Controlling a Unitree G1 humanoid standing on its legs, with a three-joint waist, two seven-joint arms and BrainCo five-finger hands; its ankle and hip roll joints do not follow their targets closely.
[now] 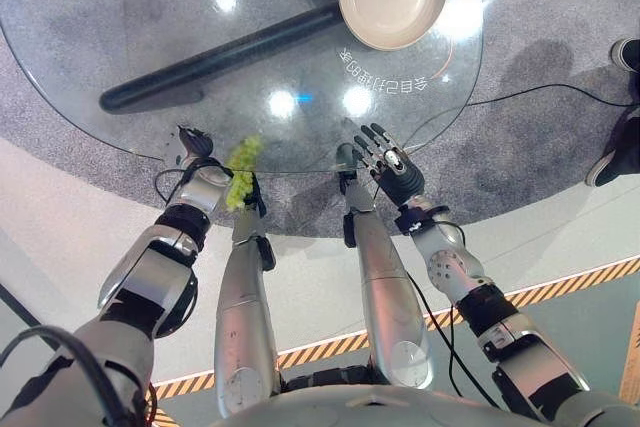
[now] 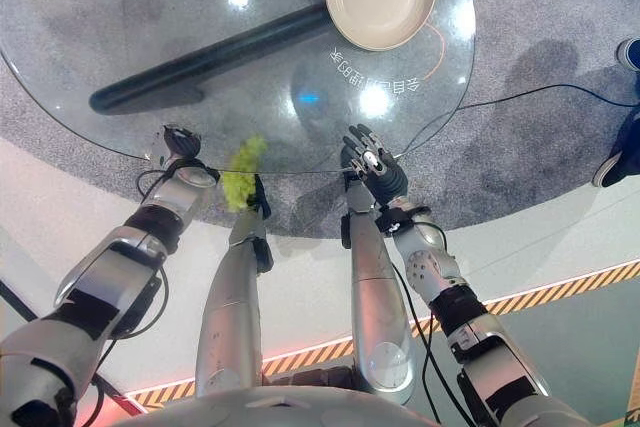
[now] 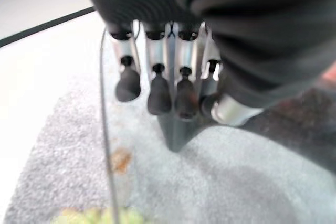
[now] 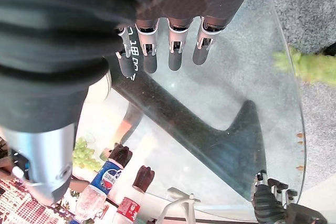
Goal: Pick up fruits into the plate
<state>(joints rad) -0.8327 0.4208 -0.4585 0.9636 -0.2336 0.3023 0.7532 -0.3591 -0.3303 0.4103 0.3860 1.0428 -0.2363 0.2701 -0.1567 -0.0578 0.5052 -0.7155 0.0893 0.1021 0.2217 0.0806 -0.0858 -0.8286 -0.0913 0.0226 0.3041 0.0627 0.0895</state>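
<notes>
The round glass table (image 1: 120, 57) is my landmark.

At the table's near edge, on the left, sits the left hand (image 1: 192, 143). Its fingers (image 3: 157, 95) hang down, loosely bent, and they hold nothing.

Down to the right of that hand lie the grapes (image 1: 242, 169), a green bunch. They lie on the floor under the near rim of the table, and part of the bunch shows through the glass. The bunch is long and thin. Its long way runs from the rim in toward the middle of the table, leaning a little to the right.

Further right along the same near edge is the right hand (image 1: 385, 162). Its fingers (image 4: 176, 59) are straight and spread over the glass, and it holds nothing too. The grapes are well apart from this hand.

On the far side of the table, to the right, stands the plate (image 1: 352, 9). It is cream and it is empty. It is well apart from the grapes, across most of the glass.

So the left hand is the nearer one, I think. The grapes lie below it, toward the right hand. To take them it would need to reach down below the table and close round the thin bunch across its long way. Then comes a long reach to the plate.
</notes>
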